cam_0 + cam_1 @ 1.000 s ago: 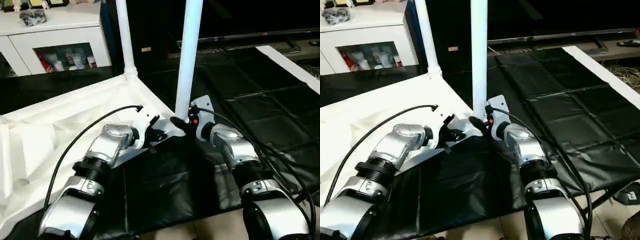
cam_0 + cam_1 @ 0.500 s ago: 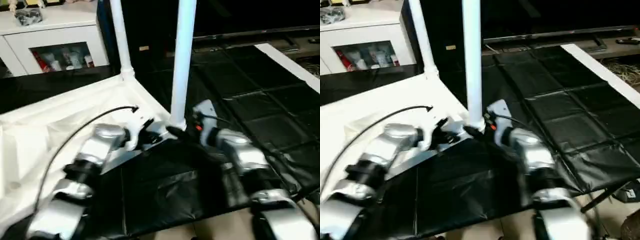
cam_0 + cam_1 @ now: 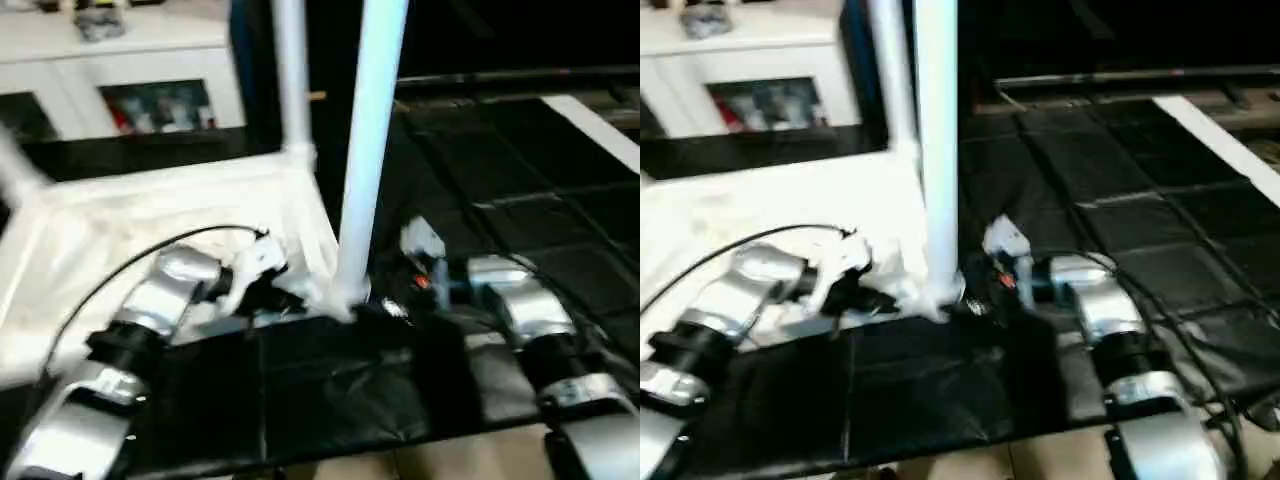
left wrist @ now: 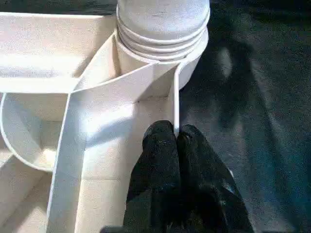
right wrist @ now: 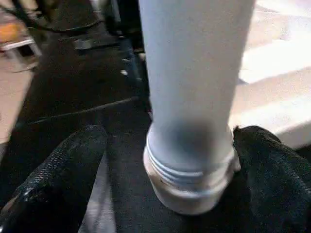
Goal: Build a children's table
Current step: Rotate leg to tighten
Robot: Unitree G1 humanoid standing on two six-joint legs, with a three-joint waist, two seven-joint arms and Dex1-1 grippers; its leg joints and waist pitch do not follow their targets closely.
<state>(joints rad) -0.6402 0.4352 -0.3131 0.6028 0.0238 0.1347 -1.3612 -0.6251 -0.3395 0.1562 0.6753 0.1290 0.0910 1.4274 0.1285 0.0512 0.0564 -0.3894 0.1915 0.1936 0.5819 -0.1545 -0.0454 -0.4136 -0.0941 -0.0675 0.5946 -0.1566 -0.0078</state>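
The white table top (image 3: 150, 210) lies upside down on the black mat, ribbed side up. Three white legs stand in its corner sockets: a far leg (image 3: 291, 70), a near leg (image 3: 368, 150) and one at the left. My left gripper (image 4: 175, 138) is shut on the thin rim wall of the table top (image 4: 121, 92), just beside the near corner socket (image 4: 163, 29). My right gripper (image 5: 167, 160) is open around the base of the near leg (image 5: 194, 97), one black finger (image 5: 63, 165) on each side. In the left eye view the left gripper (image 3: 280, 298) and right gripper (image 3: 385, 308) flank that corner.
A white cabinet with glass doors (image 3: 150, 60) stands at the back left. Black mat panels (image 3: 520, 190) cover the work surface to the right, crossed by a white strip (image 3: 600, 130). Cables run along both forearms. A black sheet (image 3: 320, 400) lies in front of the table.
The head camera has swung, so the whole picture has shifted and blurred. Both grippers stay at the near corner; the right forearm now sits a little farther from the leg.
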